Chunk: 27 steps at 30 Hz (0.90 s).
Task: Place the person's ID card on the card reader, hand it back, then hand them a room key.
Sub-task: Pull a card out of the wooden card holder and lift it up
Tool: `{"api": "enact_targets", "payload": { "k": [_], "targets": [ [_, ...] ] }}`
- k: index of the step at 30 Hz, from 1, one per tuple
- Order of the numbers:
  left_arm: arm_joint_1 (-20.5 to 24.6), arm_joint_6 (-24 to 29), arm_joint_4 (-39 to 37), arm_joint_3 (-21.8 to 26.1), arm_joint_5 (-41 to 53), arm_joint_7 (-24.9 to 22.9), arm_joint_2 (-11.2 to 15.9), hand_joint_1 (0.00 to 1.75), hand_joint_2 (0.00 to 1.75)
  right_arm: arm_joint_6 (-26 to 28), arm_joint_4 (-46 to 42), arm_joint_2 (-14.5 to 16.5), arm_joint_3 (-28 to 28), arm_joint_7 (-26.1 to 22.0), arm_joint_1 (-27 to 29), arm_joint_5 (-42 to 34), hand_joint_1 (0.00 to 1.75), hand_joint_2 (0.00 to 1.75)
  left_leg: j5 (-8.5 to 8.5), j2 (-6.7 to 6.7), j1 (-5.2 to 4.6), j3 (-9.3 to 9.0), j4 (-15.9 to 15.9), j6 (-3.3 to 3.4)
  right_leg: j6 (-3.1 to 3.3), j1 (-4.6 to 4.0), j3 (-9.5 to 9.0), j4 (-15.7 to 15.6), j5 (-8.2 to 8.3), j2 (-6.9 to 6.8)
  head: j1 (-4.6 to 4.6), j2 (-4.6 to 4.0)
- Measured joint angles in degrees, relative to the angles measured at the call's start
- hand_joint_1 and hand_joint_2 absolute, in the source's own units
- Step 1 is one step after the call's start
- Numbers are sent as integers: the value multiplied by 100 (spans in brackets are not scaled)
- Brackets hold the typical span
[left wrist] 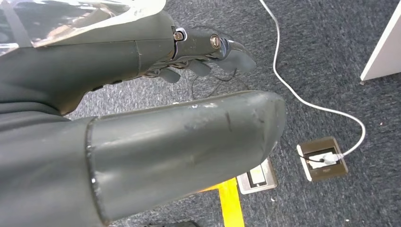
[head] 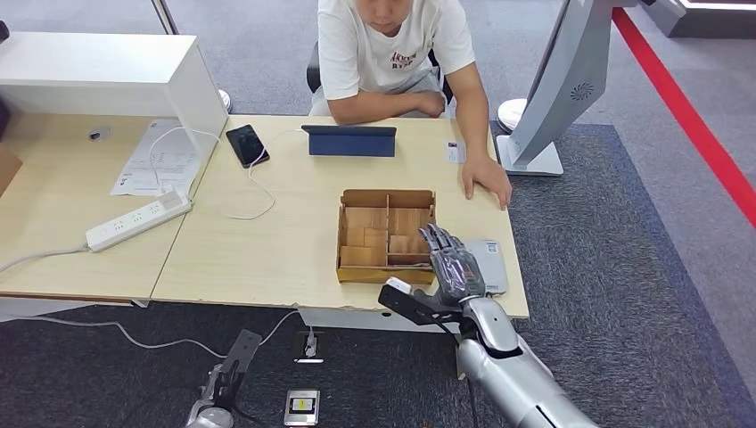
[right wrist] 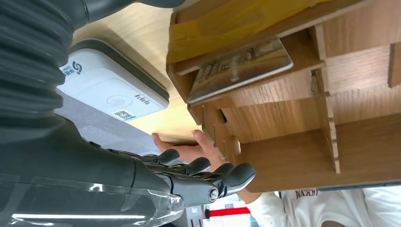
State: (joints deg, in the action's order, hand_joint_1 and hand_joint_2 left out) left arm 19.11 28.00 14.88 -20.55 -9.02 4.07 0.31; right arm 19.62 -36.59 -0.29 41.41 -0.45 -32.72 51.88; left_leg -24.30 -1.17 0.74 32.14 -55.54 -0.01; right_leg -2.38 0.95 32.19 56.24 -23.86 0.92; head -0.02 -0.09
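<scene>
My right hand (head: 455,264) hovers over the near right corner of the wooden compartment box (head: 385,234). Its fingers are stretched out and hold nothing. Just to its right the white card reader (head: 491,265) lies on the table, partly hidden by the hand. In the right wrist view the reader (right wrist: 111,92) sits beside the box (right wrist: 283,142), and a printed key card (right wrist: 241,66) lies in one compartment. A small white card (head: 456,152) lies on the table near the person's hand (head: 487,176). My left hand (head: 223,379) hangs low beside the table, empty, fingers (left wrist: 208,56) loosely extended.
A person sits at the table's far side. A tablet (head: 349,140), a phone (head: 247,144) with a cable, a power strip (head: 138,219) and papers (head: 159,160) lie on the tables. A white cabinet (head: 107,76) stands back left, a white kiosk stand (head: 553,98) back right. Floor sockets (left wrist: 324,158) sit below.
</scene>
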Motion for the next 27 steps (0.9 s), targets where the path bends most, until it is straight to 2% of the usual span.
{"api": "enact_targets", "payload": {
  "k": [27],
  "targets": [
    [63,-53,0,-244,113,-92,0,0,0,95,644,223,140,-158,-295,92,0,175,0,0,0,0,0,0,0,0,0,1,0,0,-1,0]
  ]
}}
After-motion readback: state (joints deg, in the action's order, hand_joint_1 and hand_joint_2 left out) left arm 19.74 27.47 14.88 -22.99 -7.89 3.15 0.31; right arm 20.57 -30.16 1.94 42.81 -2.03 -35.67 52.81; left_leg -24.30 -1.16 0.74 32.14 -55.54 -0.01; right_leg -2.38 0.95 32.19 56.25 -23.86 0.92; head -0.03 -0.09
